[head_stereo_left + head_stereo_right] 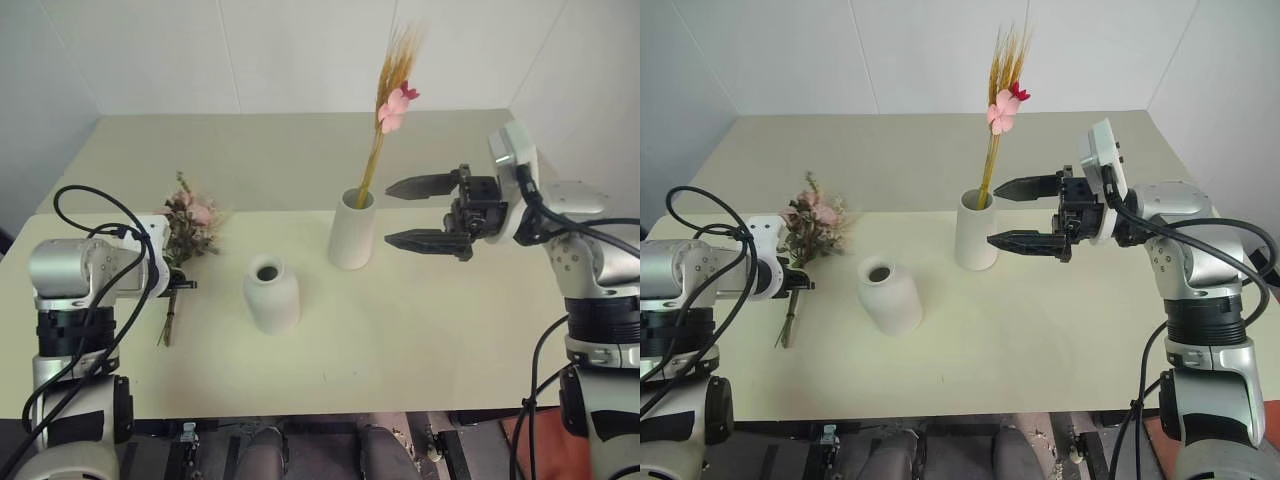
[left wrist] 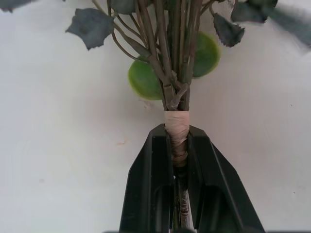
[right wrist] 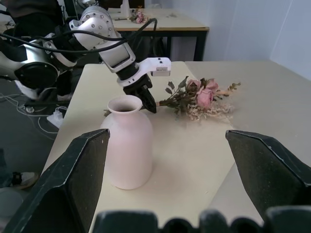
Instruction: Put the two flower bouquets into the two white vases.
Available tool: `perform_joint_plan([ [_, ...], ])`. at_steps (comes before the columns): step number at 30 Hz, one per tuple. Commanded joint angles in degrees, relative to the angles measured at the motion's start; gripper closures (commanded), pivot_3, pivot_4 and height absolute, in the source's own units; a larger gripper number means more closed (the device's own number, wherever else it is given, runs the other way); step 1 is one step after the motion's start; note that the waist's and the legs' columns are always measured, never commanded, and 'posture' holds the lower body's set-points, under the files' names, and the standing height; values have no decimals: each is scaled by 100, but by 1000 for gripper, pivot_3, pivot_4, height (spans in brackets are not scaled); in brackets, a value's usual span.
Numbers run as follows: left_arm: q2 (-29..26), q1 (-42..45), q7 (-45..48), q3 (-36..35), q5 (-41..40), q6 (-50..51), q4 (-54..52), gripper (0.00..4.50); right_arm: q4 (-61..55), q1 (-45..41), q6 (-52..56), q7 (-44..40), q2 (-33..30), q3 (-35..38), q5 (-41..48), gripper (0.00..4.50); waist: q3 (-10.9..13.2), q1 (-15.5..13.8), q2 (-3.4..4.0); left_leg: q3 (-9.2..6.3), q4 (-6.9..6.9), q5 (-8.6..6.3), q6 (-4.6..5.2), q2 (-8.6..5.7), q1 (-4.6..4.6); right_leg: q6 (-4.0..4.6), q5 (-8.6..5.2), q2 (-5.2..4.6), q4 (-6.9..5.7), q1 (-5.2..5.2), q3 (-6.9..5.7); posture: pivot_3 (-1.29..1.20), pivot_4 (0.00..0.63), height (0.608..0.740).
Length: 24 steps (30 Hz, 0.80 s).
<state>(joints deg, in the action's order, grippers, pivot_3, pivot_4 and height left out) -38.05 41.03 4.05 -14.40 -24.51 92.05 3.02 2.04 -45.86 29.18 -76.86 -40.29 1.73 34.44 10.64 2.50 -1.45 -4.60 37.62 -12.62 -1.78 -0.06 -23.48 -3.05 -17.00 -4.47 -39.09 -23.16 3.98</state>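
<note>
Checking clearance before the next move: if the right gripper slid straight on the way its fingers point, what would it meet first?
Most likely the tall white vase holding the wheat stalk bunch: the open right gripper points level at it, its fingertips just short of the vase. Depth is uncertain.

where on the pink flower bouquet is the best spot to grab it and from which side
Grip the pink bouquet at the taped wrap on its brown stems, below the leaves: there the stems bundle into one narrow, firm neck. It lies flat on the table with its blooms pointing away, so come from above at the stem end. The left gripper is shut on exactly that spot.
</note>
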Motion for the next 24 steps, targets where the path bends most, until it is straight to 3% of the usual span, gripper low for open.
perform_joint_plan([
  [1, -6, 276, -124, -801, 255, -507, -387, 4376, -30, -50, -25, -57, -92, 61, -5, 0, 0, -2, 0, -1, 0, 0, 0, 1, -3, 0, 0, 1, 0, -3, 0, 0, 150, 740],
  [5, 140, 19, 720, -1397, -120, -2732, -1491, 4376, -51, 0, 5, -107, -155, 61, 9, 0, 0, -18, -1, -1, 4, 0, -2, 1, -14, 0, 1, -3, 2, -6, -3, 0, 150, 740],
  [8, 323, -113, 1192, -1571, -354, -3687, -1900, 4376, -67, 24, 12, -134, -193, 53, 26, 0, -1, -48, -2, 1, 7, 2, -8, 0, -24, -1, 3, -10, 12, -8, -5, 0, 150, 740],
  [14, 385, -74, 2289, -1713, -1682, -3798, -2179, 4376, -207, 201, 95, -444, -449, 141, 199, 0, 0, -62, -2, 2, 16, 2, -7, -2, -22, -7, 6, -8, 10, -1, -6, 0, 150, 740],
  [24, 335, -210, 3338, -1403, -3008, -3838, -2297, 4376, -557, 658, 150, -701, -965, 580, 538, 0, 0, -27, -2, 1, 18, 2, -6, 0, -19, -7, 6, -3, 10, 3, -6, 0, 150, 740],
])
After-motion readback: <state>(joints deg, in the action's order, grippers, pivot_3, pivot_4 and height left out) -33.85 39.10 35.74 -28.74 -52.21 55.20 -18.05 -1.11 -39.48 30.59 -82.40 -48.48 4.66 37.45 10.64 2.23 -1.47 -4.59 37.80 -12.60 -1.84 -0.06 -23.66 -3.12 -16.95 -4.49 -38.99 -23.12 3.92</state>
